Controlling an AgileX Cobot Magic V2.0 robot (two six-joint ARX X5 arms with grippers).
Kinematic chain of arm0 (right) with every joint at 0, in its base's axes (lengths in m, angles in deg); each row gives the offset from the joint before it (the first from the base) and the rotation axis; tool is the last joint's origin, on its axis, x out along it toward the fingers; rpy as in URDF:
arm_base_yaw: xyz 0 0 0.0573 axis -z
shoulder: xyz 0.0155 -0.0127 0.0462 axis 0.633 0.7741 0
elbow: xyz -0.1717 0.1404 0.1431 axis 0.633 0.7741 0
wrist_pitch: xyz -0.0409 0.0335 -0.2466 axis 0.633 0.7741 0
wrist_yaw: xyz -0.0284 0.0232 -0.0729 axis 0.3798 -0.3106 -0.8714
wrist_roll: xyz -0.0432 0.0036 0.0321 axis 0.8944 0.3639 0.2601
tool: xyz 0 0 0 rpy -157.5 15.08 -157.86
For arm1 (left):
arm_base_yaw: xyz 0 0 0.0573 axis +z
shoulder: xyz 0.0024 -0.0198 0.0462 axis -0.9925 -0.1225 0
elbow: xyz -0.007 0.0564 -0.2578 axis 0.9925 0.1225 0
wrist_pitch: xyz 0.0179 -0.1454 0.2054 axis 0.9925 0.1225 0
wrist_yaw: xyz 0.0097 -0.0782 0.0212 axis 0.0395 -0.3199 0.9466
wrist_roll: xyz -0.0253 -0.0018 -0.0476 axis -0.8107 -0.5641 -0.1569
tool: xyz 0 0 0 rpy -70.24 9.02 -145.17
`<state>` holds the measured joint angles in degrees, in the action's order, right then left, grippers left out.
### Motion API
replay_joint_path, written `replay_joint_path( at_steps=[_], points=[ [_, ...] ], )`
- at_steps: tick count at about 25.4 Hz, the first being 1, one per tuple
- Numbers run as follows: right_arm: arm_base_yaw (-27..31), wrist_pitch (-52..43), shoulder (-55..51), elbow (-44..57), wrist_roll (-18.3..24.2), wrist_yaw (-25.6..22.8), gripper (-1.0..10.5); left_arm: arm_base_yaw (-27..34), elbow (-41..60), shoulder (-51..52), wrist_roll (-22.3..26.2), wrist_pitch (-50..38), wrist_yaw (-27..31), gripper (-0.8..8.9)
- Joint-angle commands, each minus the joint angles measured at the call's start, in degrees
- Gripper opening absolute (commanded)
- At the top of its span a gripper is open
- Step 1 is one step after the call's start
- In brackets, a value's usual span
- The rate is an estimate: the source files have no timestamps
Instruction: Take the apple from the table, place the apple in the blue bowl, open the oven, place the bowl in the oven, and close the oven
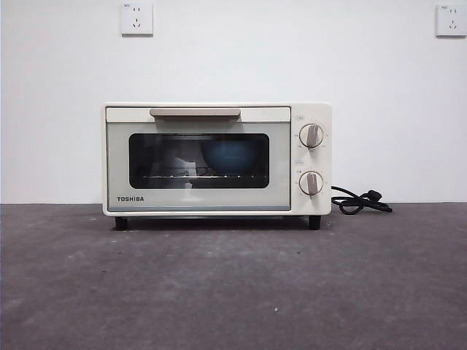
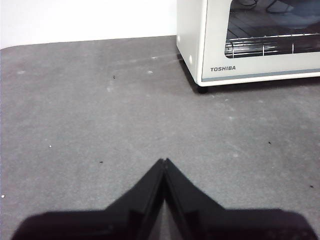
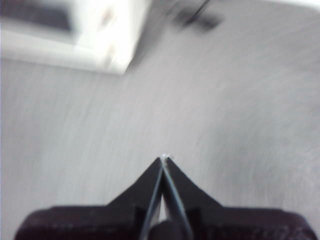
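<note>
The cream-white oven (image 1: 217, 159) stands at the back of the table (image 1: 233, 284) with its door closed. Through the dark glass I make out the blue bowl (image 1: 228, 155) on the rack inside. The apple is hidden from view. My left gripper (image 2: 164, 161) hovers over bare table, shut and empty, with the oven's corner (image 2: 250, 40) ahead of it. My right gripper (image 3: 164, 158) is shut and empty too, over bare table. Its view is motion-blurred, with the oven (image 3: 75, 30) smeared ahead of it. Neither gripper appears in the front view.
The oven's black cord (image 1: 359, 201) lies coiled on the table to the oven's right. Two wall sockets (image 1: 136, 18) sit high on the white wall behind.
</note>
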<state>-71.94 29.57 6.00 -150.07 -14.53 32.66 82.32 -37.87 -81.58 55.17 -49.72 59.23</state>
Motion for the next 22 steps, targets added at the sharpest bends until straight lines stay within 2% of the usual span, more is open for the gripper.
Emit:
replay_joint_path(
  at_steps=[1,4,7,12,22],
  points=[
    [10.4,-14.8,-7.2,9.6,0.1,2.8,0.0,0.1,0.6,-0.2,0.6,-0.3,0.1,-0.04],
    [21.1,-32.7,-17.7,26.5,0.2,6.0,0.0,0.1,0.6,-0.4,0.6,-0.3,0.0,-0.04],
    [26.6,-40.7,-25.0,40.1,2.4,8.0,0.0,0.1,0.6,-0.5,0.6,-0.3,0.0,-0.04],
    [29.9,-42.6,-29.9,50.1,3.6,10.6,0.0,0.1,0.6,-0.5,0.6,-0.3,0.0,-0.04],
    [32.5,-54.4,-36.6,63.3,7.5,21.8,0.0,0.1,0.6,-0.5,0.6,-0.3,0.0,-0.04]
  ],
)
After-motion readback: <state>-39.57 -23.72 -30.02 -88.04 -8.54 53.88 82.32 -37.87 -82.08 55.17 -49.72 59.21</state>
